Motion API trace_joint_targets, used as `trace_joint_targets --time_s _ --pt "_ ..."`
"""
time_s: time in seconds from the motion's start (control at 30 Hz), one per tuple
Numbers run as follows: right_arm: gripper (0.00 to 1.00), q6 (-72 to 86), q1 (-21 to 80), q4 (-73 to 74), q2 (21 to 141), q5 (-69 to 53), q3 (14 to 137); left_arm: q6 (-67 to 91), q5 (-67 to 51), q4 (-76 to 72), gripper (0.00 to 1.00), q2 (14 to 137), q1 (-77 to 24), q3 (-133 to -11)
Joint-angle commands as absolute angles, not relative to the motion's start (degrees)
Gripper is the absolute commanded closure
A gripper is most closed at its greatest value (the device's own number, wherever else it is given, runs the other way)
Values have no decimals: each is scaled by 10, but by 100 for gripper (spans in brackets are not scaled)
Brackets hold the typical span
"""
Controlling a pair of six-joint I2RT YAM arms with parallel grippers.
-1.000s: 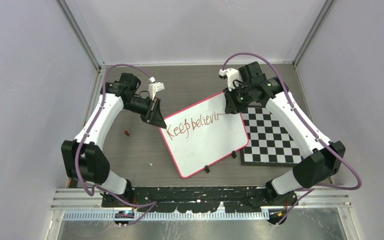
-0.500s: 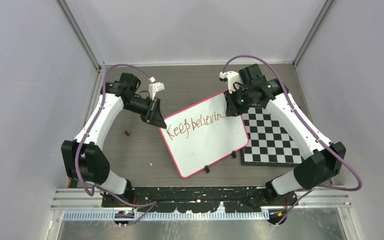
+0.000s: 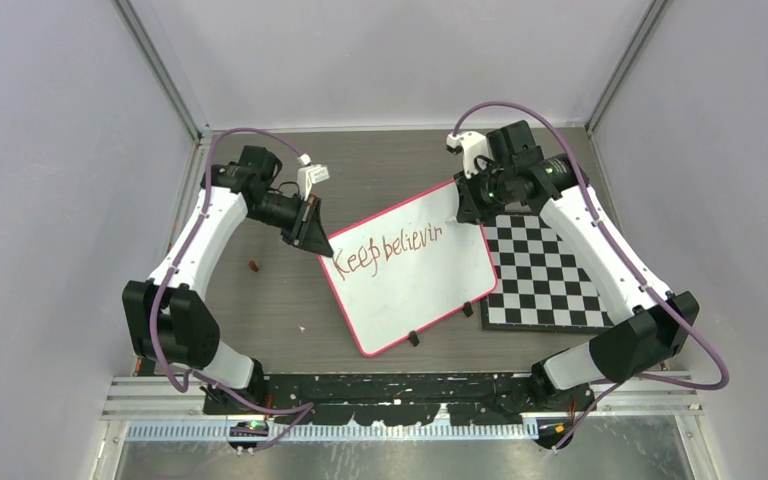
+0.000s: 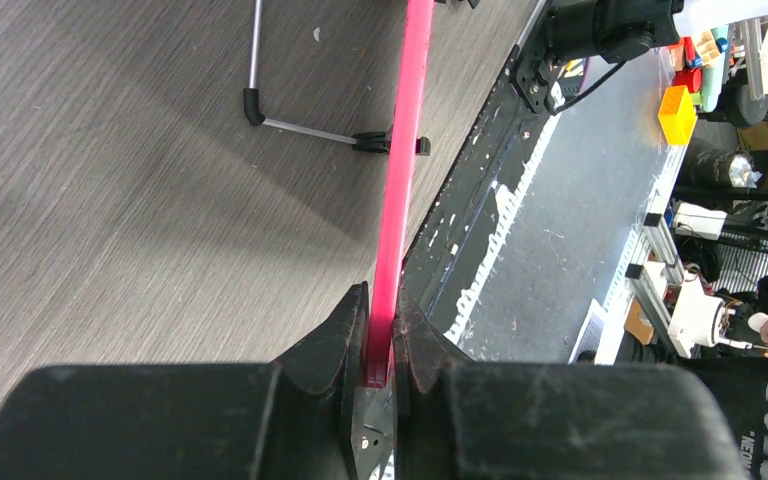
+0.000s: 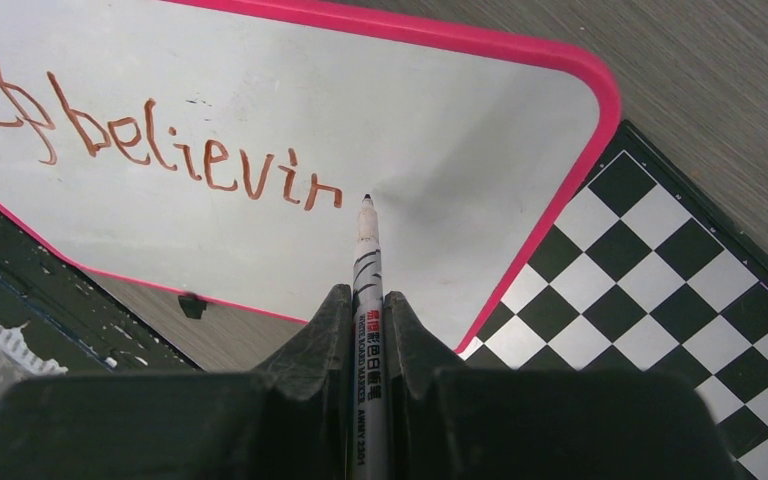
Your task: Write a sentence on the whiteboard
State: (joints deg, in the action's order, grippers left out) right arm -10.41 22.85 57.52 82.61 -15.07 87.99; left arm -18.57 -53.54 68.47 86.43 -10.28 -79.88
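The whiteboard (image 3: 415, 275) with a pink-red rim stands tilted mid-table on small black feet. Brownish-red writing, the sentence (image 3: 387, 247), reads "Keep believin" in one line; the right wrist view shows its end (image 5: 210, 165). My left gripper (image 3: 322, 247) is shut on the board's rim (image 4: 392, 250) at its upper left corner. My right gripper (image 3: 463, 210) is shut on a white marker (image 5: 365, 290). The marker's dark tip hovers just right of the last letter, near the whiteboard (image 5: 440, 150) surface; whether it touches I cannot tell.
A black-and-white checkered board (image 3: 545, 280) lies flat right of the whiteboard, partly under its edge, also visible as checkered board (image 5: 680, 270). A small reddish-brown cap-like object (image 3: 254, 265) lies on the table left of the board. Grey walls enclose three sides.
The right gripper with the marker has barely moved; the "n" has been added after "believi". The left arm and board have not moved.
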Motion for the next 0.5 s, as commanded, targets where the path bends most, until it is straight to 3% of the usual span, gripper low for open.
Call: trace_joint_targets --time_s 0.0,0.47 --pt "100 -109 227 564 834 -130 907 -188 -511 679 100 854 -107 -803" --pt "100 -99 227 546 845 -144 911 -191 -510 677 100 853 -108 -798"
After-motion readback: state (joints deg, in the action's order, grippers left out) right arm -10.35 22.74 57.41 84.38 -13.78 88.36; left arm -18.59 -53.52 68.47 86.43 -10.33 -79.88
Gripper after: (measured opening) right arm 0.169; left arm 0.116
